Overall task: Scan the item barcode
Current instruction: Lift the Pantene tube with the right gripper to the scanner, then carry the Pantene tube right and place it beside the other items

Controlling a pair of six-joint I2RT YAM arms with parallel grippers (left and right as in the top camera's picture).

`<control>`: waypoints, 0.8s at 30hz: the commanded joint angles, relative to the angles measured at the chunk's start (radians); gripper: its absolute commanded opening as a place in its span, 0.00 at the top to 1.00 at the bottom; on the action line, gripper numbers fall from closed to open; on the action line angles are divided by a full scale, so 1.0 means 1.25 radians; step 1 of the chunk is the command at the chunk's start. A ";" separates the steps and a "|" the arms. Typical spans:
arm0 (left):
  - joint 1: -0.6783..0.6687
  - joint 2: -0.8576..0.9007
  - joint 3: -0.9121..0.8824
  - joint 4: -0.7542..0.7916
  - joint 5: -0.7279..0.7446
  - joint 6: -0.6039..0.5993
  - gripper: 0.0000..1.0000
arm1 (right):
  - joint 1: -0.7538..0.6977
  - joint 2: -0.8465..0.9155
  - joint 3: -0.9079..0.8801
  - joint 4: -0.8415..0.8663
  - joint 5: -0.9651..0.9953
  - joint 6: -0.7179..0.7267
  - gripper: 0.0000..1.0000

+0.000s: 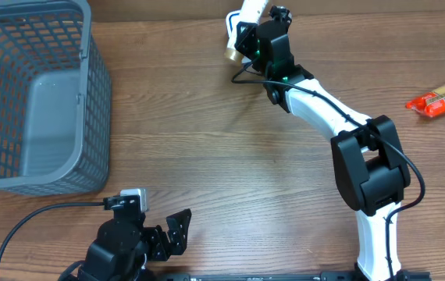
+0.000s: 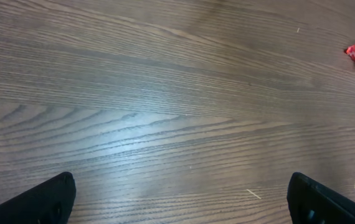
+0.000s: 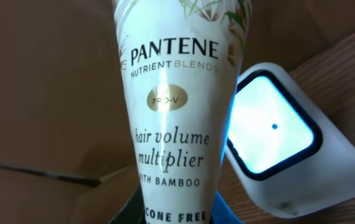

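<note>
On the far left, the grey basket (image 1: 97, 94) sits on the counter (image 1: 207, 140). Our left gripper (image 1: 174, 232) is high up, wide open and holding nothing, far from the job. Our right gripper (image 1: 247, 37) is closed around one end of the white tube (image 3: 174, 124), which sticks straight out away from it. The scanner (image 3: 277, 130) glows just beside the tube, on its right in the wrist view. We see no barcode on this side, so we think the tube must turn toward that window.

A pale sheen is cast across the wooden table (image 2: 165, 74). The scanner window (image 3: 271, 127) is blown out beside the sharply rendered Pantene tube (image 3: 171, 143).
</note>
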 commanded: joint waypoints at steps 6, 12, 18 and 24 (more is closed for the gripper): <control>-0.005 -0.003 -0.002 0.001 0.001 -0.005 0.01 | -0.008 -0.016 0.024 -0.003 0.143 0.028 0.96; -0.005 -0.003 -0.002 0.001 0.001 -0.005 0.00 | -0.008 -0.016 0.024 -0.002 0.190 0.028 0.96; -0.005 -0.003 -0.002 0.001 0.001 -0.005 0.00 | -0.011 -0.034 0.024 -0.008 0.166 0.027 0.96; -0.005 -0.003 -0.002 0.001 0.001 -0.005 0.01 | -0.050 -0.124 0.024 -0.077 0.182 0.007 0.96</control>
